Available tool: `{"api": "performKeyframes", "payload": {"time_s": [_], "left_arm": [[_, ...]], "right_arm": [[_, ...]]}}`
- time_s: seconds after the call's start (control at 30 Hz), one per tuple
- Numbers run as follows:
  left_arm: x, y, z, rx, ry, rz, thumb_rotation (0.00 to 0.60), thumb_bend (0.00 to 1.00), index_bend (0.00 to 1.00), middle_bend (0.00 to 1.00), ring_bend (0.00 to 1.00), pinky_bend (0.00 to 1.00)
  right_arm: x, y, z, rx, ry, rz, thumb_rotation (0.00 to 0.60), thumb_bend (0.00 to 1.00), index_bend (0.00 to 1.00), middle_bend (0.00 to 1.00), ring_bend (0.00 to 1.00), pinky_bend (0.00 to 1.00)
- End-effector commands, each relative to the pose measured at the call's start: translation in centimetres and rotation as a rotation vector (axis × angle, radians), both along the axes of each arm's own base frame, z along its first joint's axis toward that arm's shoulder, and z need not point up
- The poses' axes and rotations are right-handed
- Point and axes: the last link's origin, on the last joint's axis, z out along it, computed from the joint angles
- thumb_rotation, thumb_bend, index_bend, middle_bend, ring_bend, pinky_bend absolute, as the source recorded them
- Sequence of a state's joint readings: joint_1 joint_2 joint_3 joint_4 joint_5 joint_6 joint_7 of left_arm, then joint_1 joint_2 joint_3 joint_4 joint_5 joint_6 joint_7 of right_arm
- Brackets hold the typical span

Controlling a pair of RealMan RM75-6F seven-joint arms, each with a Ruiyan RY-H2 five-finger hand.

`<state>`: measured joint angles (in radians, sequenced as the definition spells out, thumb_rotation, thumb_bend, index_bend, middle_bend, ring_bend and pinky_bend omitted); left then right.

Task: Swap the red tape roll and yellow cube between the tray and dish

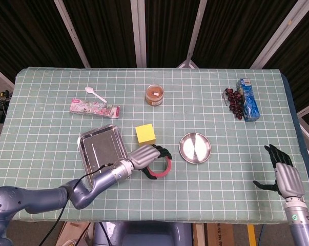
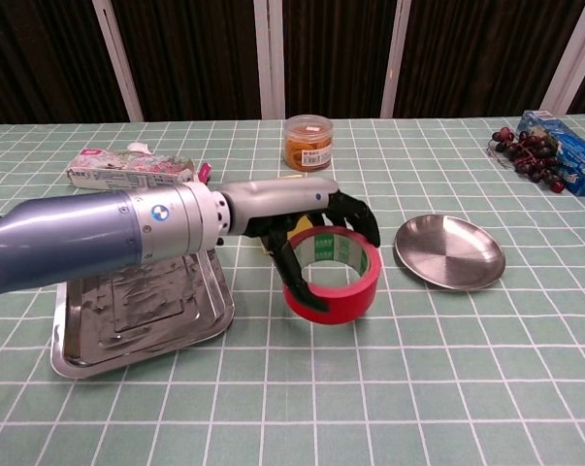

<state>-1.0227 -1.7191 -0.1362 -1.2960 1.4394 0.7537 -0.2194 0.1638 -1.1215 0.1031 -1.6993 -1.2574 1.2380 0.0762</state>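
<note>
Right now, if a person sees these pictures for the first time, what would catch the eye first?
The left robot hand grips the red tape roll near the table's middle, tilted and apparently lifted. To its right lies the bare round dish; to its left, the steel tray. The yellow cube sits on the cloth between them, farther back.
</note>
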Motion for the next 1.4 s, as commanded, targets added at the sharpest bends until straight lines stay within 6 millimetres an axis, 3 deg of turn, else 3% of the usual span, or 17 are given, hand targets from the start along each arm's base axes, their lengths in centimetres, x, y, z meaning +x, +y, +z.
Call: {"api": "performKeyframes", "payload": {"time_s": [0.03,0.17,0.3,0.43,0.53,0.73,1.0,1.07,1.17,1.23,1.3,1.4], "left_arm": [[-0.3,0.2,2.4,0.018,-0.046,0.018,0.6,0.47,0.34,0.37,0.3,0.36],[-1.0,0.2,5.4,0.002,-0.051,0.039,0.6,0.46,0.34,0.34,0.3,0.36],[-3.0,0.2,9.2,0.004,0.035,0.068,0.6,0.46,0.34,0.32,0.29,0.36],[-6.3,-0.1,12.6,0.079,0.129,0.089,0.6,0.46,0.35,0.32,0.28,0.35],[-8.9,-0.4,13.9,0.129,0.18,0.112,0.6,0.46,0.34,0.31,0.28,0.34],[-13.3,-1.3,14.1,0.137,0.201,0.206,0.6,0.46,0.34,0.27,0.23,0.33],[-17.1,-1.5,12.7,0.134,0.208,0.249,0.6,0.44,0.34,0.21,0.15,0.27],[-17.9,-1.6,12.3,0.125,0.222,0.255,0.6,0.4,0.33,0.16,0.08,0.2],[-18.9,-1.7,11.9,0.097,0.252,0.273,0.6,0.22,0.29,0.02,0.0,0.06],[-19.3,-1.6,11.8,0.07,0.27,0.296,0.6,0.12,0.26,0.0,0.0,0.01],[-19.3,-1.3,11.8,0.084,0.251,0.3,0.6,0.05,0.23,0.0,0.0,0.0],[-18.4,-1.0,11.9,0.119,0.149,0.297,0.6,0.04,0.2,0.0,0.0,0.0]], "right_arm": [[0.0,0.1,-0.1,0.001,0.003,0.001,0.6,0.0,0.08,0.0,0.0,0.04],[0.0,0.0,-0.2,0.003,0.008,0.0,0.6,0.0,0.08,0.0,0.0,0.04],[0.1,0.0,-0.3,0.005,0.013,-0.002,0.6,0.0,0.08,0.0,0.0,0.04],[0.2,0.2,-0.2,-0.003,0.017,-0.002,0.6,0.0,0.08,0.0,0.0,0.04],[0.3,0.2,-0.1,-0.006,0.018,-0.002,0.6,0.0,0.08,0.0,0.0,0.04],[0.4,0.3,-0.5,0.005,0.02,0.004,0.6,0.0,0.08,0.0,0.0,0.04],[0.5,0.2,-0.8,0.011,0.023,0.005,0.6,0.0,0.08,0.0,0.0,0.04],[0.5,0.2,-0.8,0.013,0.022,0.005,0.6,0.0,0.08,0.0,0.0,0.04],[0.4,0.2,-0.9,0.015,0.019,0.004,0.6,0.0,0.08,0.0,0.0,0.04],[0.4,0.1,-0.9,0.014,0.02,0.003,0.6,0.0,0.08,0.0,0.0,0.04],[0.4,0.1,-0.9,0.016,0.021,0.002,0.6,0.0,0.08,0.0,0.0,0.04],[0.4,0.2,-0.9,0.016,0.019,0.003,0.6,0.0,0.08,0.0,0.0,0.04]]}}
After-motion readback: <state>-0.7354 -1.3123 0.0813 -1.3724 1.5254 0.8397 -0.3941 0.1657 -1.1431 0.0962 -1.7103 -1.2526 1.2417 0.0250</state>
